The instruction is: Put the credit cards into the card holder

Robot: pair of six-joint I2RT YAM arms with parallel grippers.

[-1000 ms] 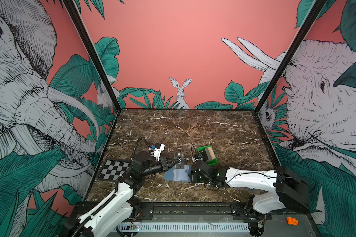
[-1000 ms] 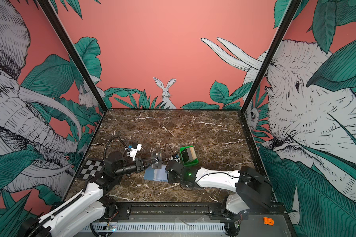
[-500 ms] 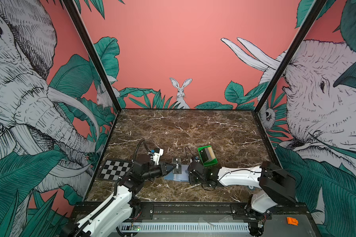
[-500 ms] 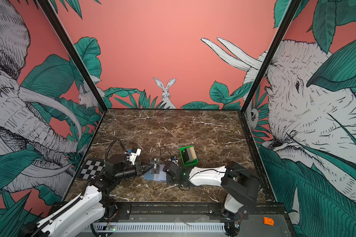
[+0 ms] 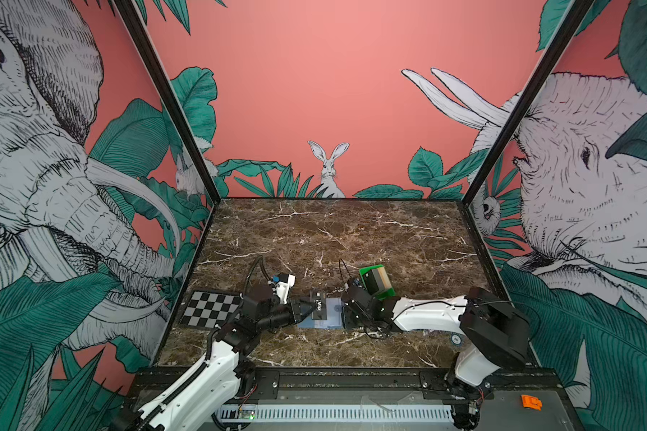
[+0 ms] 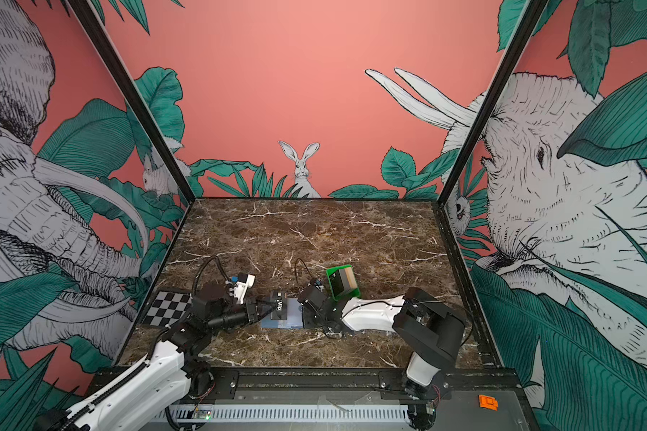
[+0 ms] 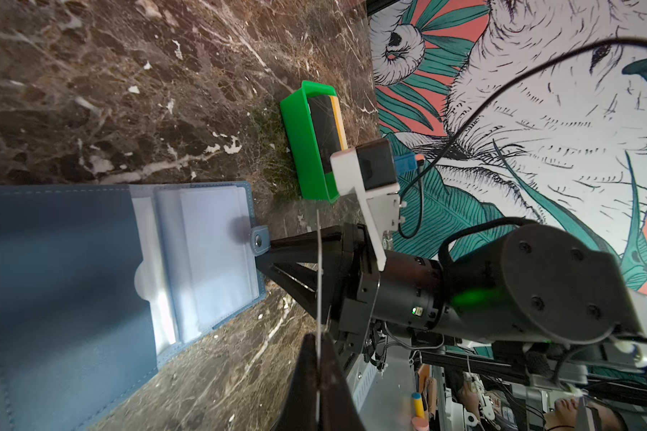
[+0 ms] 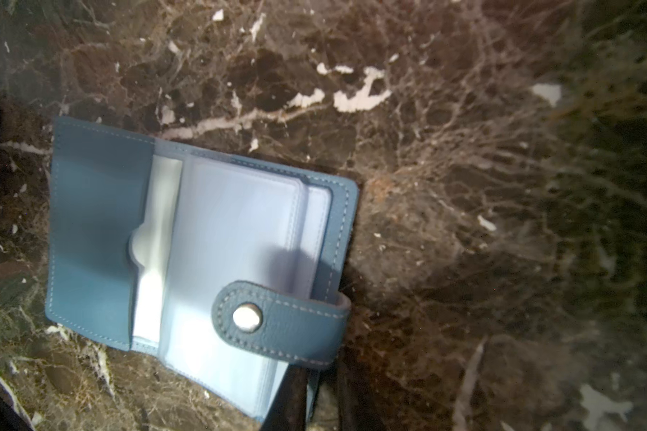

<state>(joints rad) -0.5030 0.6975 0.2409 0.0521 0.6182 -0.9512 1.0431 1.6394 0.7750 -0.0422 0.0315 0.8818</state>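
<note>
Pinching the black VIP card (image 5: 319, 306), the left gripper (image 7: 319, 347) poises it above the open card holder (image 5: 333, 316), near-centre on the tabletop (image 5: 352, 231). The right gripper (image 7: 268, 257) meets its right edge, likely steadying it; whether clamped, I cannot tell.

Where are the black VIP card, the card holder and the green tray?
black VIP card (image 5: 318, 306): in a top view, white lettering.
card holder (image 7: 64, 261): left wrist view, blue cover.
green tray (image 7: 296, 127): left wrist view, side wall.

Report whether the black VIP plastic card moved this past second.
Yes. The black VIP plastic card shifted downward in a top view, against the still green plastic tray.
</note>
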